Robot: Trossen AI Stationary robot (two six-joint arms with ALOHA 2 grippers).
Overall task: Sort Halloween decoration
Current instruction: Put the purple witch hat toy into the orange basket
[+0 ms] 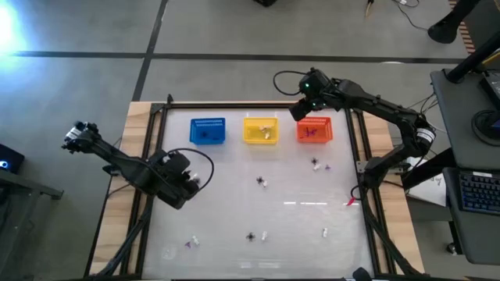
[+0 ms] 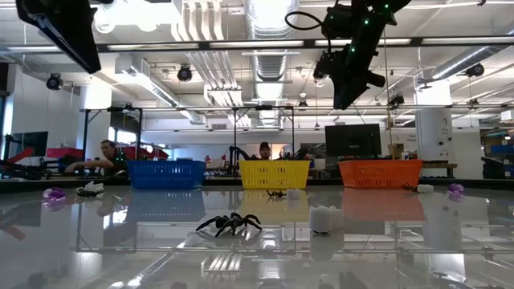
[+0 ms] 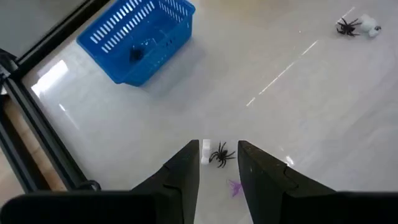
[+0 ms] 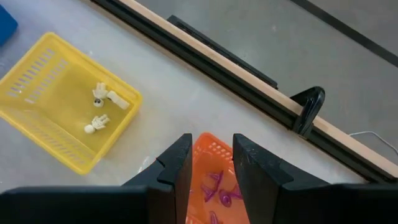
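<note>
— Right wrist view: right gripper (image 4: pixel 211 163) parted, nothing between fingers, hovering over orange basket (image 4: pixel 214 180) holding purple pieces (image 4: pixel 219 194).
— And left gripper (image 3: pixel 219 163)?
— Parted, empty, above table; black spider (image 3: pixel 221 154) and white piece (image 3: pixel 205 151) below, blue basket (image 3: pixel 138 38) toward 11 o'clock.

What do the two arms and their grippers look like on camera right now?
Both arms are dark, jointed and slim. The right gripper carries a small green light and a looping black cable. The left gripper has two broad black fingers that taper toward the tips, as does the right.
</note>
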